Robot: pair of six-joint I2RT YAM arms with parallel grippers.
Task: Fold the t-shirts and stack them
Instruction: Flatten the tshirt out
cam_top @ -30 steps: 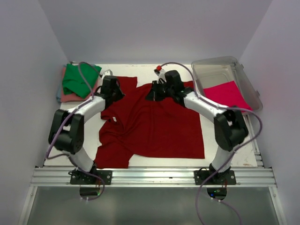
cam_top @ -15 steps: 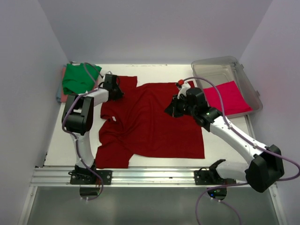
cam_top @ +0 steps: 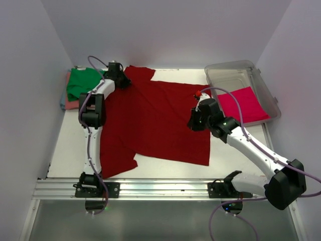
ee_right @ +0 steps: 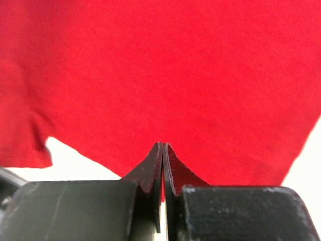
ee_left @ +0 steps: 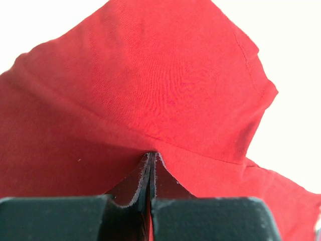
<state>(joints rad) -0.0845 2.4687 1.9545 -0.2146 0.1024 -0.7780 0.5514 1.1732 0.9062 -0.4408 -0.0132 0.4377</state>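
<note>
1. Spread across the middle of the surface [cam_top: 65, 150]: red shirt [cam_top: 155, 120], dark, mostly flat, with a sleeve fanned out at the far left and a flap reaching toward the near-left edge.
2. Pinched tight in the left claw [ee_left: 151, 155] at that far-left sleeve, with cloth tenting up from the closed tips.
3. Closed too, the right claw [ee_right: 162, 145], tips in the air above the red shirt's right part, holding nothing.
4. At the far left, just beside the left claw: green shirt [cam_top: 80, 83] folded on top of a salmon shirt [cam_top: 64, 100].
5. At the far right: clear tub [cam_top: 261, 85] holding a pink shirt [cam_top: 241, 103].
6. Draped along the red shirt's left edge, the left arm, hiding a strip of cloth; raised over the surface at the right, the right arm.
7. Against a second ago: far less bunched, pulled wider and flatter; left claw carried farther toward the far-left corner; right claw moved right and nearer, above the cloth.
</note>
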